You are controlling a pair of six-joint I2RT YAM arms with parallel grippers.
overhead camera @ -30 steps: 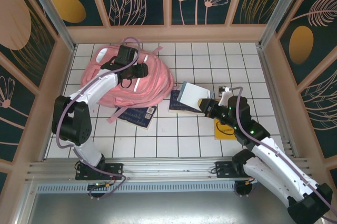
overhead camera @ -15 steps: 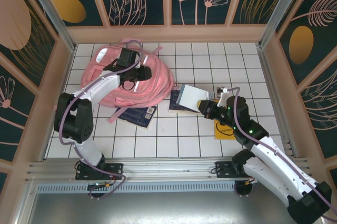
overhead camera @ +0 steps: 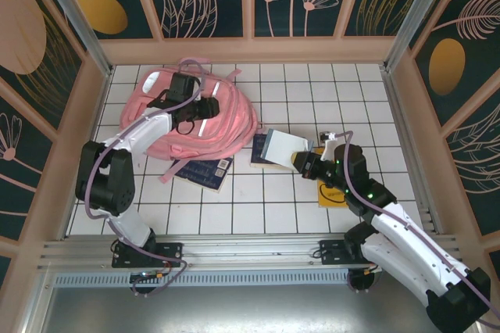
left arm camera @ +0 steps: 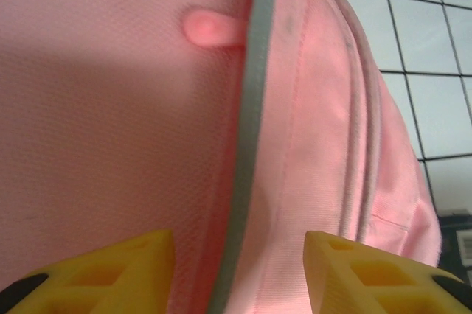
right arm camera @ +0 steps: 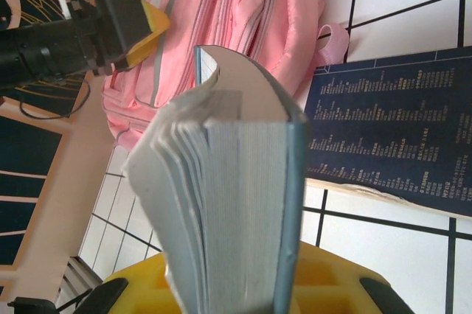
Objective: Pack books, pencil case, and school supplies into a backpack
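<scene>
Gripping light-blue book (overhead camera: 282,145), R gripper (overhead camera: 306,162); long axis points twd backpack (overhead camera: 234,118).

The backpack (left arm camera: 110,107) is shown as pink woven cloth, matt, with a fine grain, and is trimmed with a smooth grey piping strip (left arm camera: 251,144). Matt yellow plastic is seen on the fingers (left arm camera: 354,270) of the left gripper (left arm camera: 237,273). The blue-grey book (right arm camera: 221,203) is made up of matt, slightly rippled paper pages inside a smooth cover. A navy book (right arm camera: 398,137) is covered in smooth printed card. The table (overhead camera: 258,200) is faced with white, faintly glossy tiles and edged by a brushed metal rail (overhead camera: 234,251).
</scene>
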